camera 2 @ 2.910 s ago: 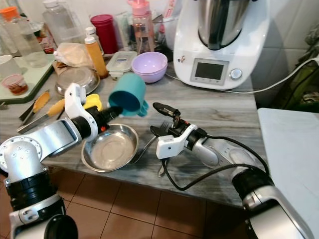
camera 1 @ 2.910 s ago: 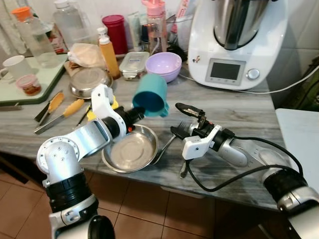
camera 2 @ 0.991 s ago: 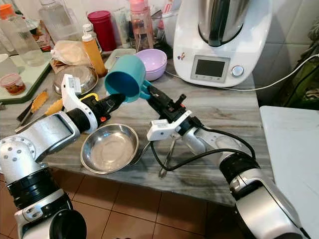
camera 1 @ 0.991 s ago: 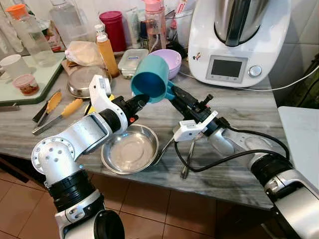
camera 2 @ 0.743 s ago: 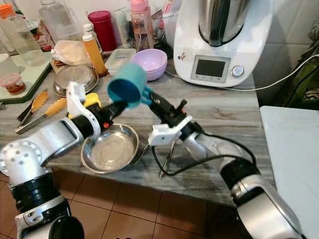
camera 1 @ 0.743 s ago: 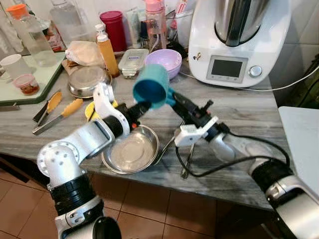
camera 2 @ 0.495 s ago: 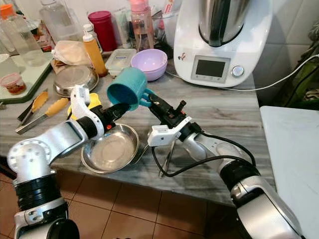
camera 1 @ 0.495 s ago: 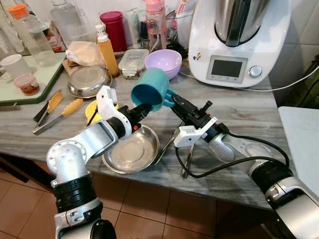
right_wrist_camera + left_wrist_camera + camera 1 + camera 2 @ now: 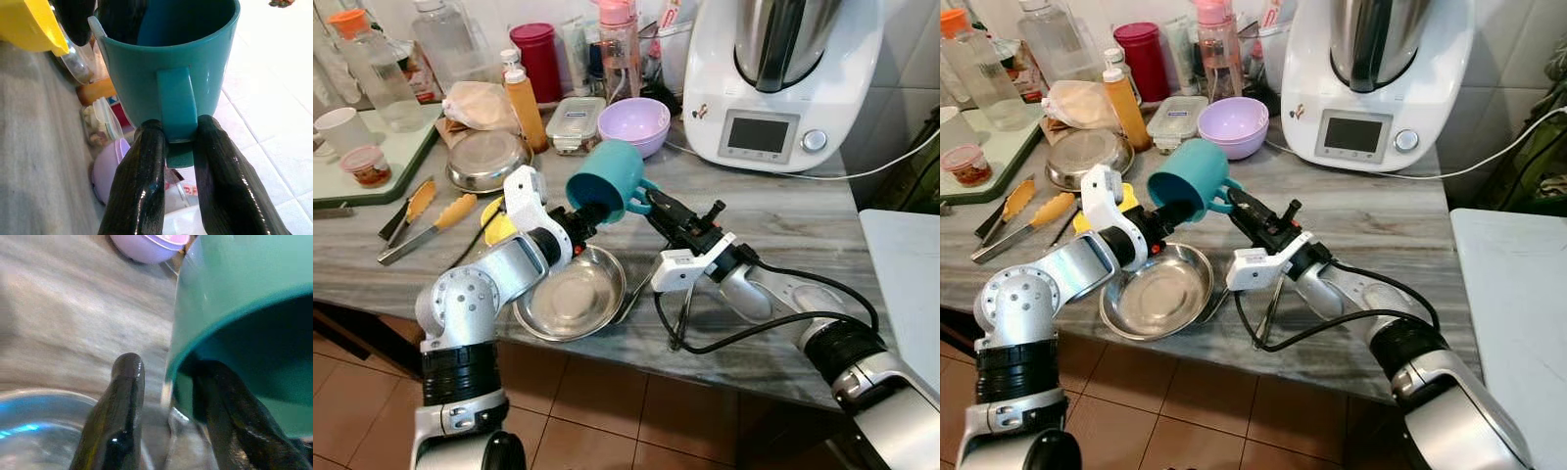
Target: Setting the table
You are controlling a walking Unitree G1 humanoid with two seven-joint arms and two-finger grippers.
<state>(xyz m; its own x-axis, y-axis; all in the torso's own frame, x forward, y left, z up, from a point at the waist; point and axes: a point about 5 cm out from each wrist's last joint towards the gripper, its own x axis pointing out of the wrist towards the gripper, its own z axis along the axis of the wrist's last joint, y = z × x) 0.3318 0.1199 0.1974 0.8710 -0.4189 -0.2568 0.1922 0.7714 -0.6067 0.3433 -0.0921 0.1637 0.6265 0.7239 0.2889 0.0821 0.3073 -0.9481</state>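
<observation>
While both my arms meet over the grey counter (image 9: 783, 211), the teal cup (image 9: 605, 181) hangs in the air between them, tipped on its side with its mouth toward my left. My left gripper (image 9: 589, 216) is open around the cup's rim, one black finger inside the mouth and one outside, as the left wrist view shows (image 9: 215, 396). My right gripper (image 9: 177, 142) is pressed together on the cup's handle, a finger on either side of it. Just below the cup sits the steel bowl (image 9: 570, 297) at the near edge of the counter, and a fork (image 9: 683, 308) lies beside it under my right wrist. Behind the cup stands a lilac bowl (image 9: 633, 124), with a clear lidded food box (image 9: 574, 121) next to it and an orange sauce bottle (image 9: 522, 98) further left. A white kitchen machine (image 9: 781, 78) fills the back right. To my left lie a pair of tongs with yellow-orange tips (image 9: 431, 217), a steel lidded dish (image 9: 485, 160), and a green tray (image 9: 362, 157) with a white mug (image 9: 337, 128).
</observation>
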